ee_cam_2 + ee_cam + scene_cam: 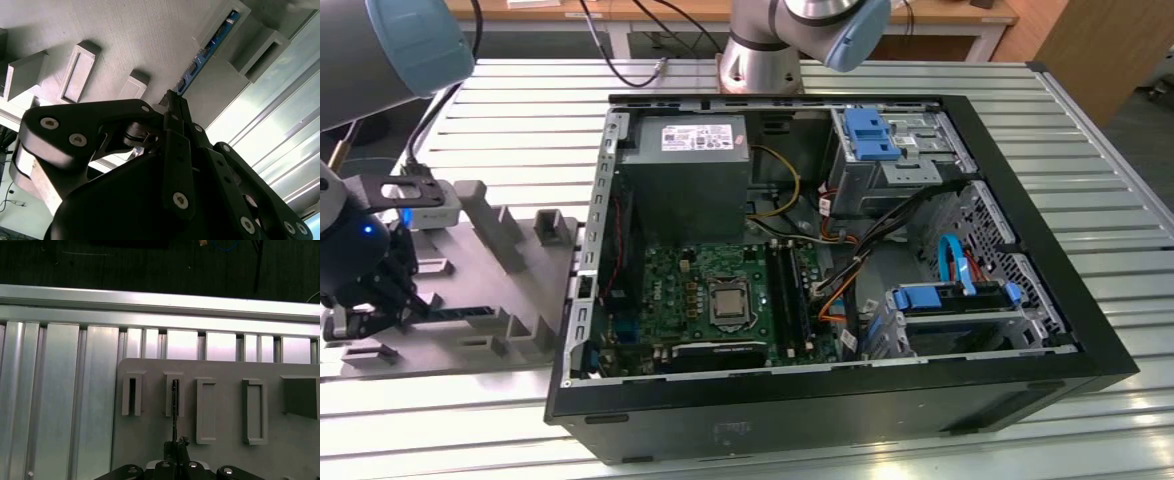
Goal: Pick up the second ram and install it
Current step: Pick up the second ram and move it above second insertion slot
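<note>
The second ram (207, 50) is a thin blue-black stick standing on edge in a slot of the grey moulded fixture (125, 35). In the first wrist view I see the second ram (174, 412) edge-on as a dark line running out of a slot. My gripper (172, 100) has its black fingers closed together on the stick's near end, and the gripper (175, 444) sits right at that end. In the exterior view the gripper (380, 305) hangs low over the fixture (494, 250) at the exterior view's left, with the second ram (460, 313) lying as a dark strip beside it.
An open black computer case (987, 390) lies on the slatted metal table (1107, 210). Inside are a green motherboard (687, 295), a grey power supply (683, 160) and blue drive brackets (870, 130). The fixture has several upright posts (550, 228) and other slots (254, 410).
</note>
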Robot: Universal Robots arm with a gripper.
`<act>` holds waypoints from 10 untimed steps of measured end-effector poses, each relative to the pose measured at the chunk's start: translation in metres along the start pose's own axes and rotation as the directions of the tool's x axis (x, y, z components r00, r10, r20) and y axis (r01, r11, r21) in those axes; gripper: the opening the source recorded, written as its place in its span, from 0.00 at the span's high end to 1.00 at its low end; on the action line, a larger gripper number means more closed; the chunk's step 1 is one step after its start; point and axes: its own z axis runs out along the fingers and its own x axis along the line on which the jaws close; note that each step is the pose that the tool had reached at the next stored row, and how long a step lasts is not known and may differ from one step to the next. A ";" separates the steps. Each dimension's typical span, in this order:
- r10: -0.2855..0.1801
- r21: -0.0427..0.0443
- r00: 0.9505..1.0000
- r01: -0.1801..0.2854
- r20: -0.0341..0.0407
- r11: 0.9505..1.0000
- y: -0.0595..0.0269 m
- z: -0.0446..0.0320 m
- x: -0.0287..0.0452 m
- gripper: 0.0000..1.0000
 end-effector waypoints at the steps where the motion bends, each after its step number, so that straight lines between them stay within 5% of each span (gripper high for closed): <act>1: 0.000 0.000 1.000 0.000 0.000 1.000 0.0000 -0.0006 0.0000 0.87; 10: 0.000 0.000 1.000 0.000 0.000 1.000 0.0006 -0.0121 -0.0007 0.87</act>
